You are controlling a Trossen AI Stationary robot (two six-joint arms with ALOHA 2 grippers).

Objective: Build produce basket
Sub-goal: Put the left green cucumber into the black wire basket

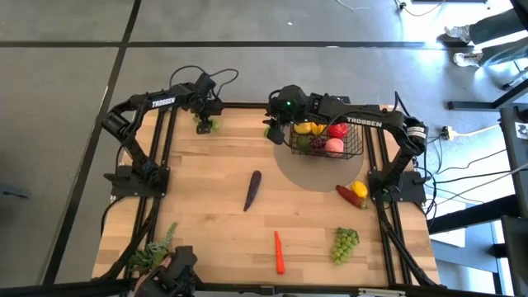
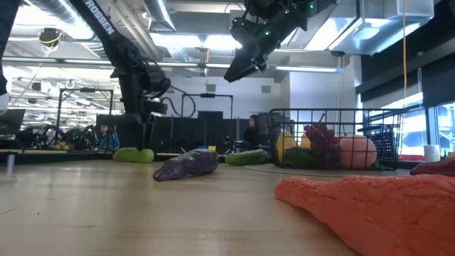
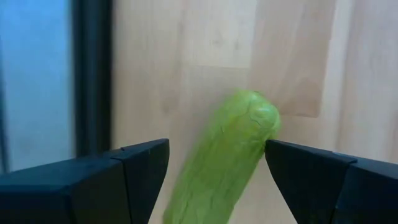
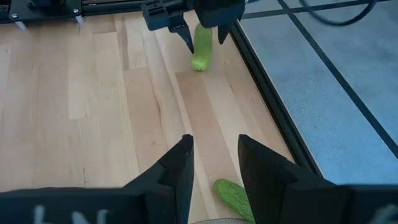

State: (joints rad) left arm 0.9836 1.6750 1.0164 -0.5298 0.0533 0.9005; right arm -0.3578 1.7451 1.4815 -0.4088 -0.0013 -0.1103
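A: Carrot (image 2: 377,210) sits nearest on the counter (image 1: 206,206), basket (image 1: 327,139) far right.

B: Left end effector (image 3: 217,165) spread around a cucumber (image 3: 224,155), far left. Right end effector (image 4: 214,165) parted, empty.

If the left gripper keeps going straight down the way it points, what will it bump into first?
Most likely the light green cucumber: it lies right between the open fingers of the left gripper. Under it is only the wooden table.
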